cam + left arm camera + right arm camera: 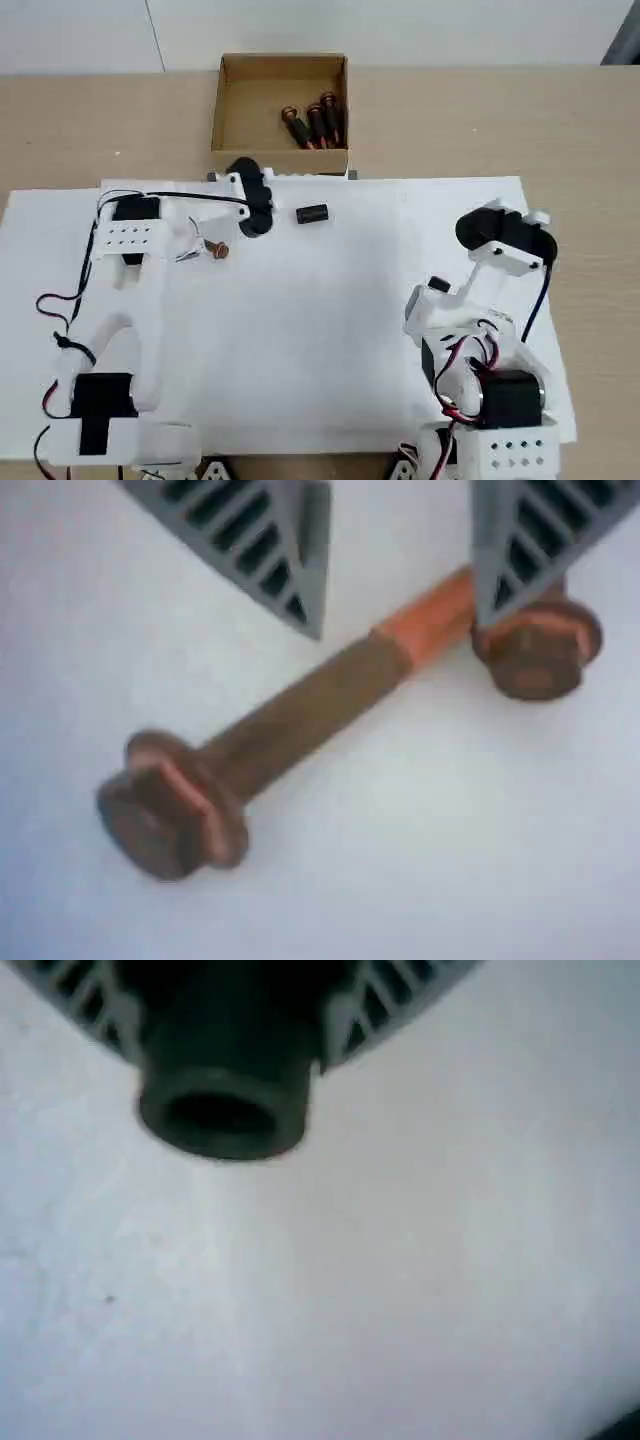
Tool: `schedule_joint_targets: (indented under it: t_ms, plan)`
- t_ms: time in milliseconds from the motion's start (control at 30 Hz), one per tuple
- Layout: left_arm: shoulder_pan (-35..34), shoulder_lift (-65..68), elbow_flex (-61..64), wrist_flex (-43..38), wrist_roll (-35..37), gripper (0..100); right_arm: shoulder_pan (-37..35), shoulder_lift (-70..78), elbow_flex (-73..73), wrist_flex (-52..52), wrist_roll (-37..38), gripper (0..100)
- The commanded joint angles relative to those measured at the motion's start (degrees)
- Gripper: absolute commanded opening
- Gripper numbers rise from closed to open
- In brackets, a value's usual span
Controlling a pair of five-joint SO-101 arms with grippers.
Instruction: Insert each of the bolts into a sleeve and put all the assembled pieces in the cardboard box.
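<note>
High view: cardboard box (215, 110) at upper centre of the table (580, 130), three assembled pieces (312, 122) side by side in its right half. Just below the box, on the white sheet (330, 330), lies one black loose sleeve (312, 213). Left of it is a rusty bolt (218, 250) by the tip of the left arm (125, 290); the fingers there are too small to make out. Right arm (480, 290) is folded at lower right, its tip hidden among its own links. Left wrist view: left gripper (400, 615) spread, one finger on either side of the orange stretch of shank, and contact cannot be judged. The bolt (290, 720) lies flat on the sheet, flanged head toward lower left. A second bolt head (540, 650) sits at upper right, partly behind a finger, its shank hidden. Right wrist view: right gripper (230, 1010) pinching the held sleeve (225, 1100) — open bore toward the camera, white sheet beneath. Fingers cut off by the top edge.
</note>
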Motion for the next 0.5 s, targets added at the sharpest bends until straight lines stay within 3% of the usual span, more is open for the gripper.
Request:
schedule_joint_targets:
  t_ms: [0,467]
  plan:
    - [1.2,-0.3,-2.1,-0.9,-2.0,10,0.3,-0.7,-0.4,-1.4,0.6,0.2]
    - [1.2,5.3,-2.2,0.1,-2.5,12,0.2,-0.7,-0.5,-1.3,0.7,0.2]
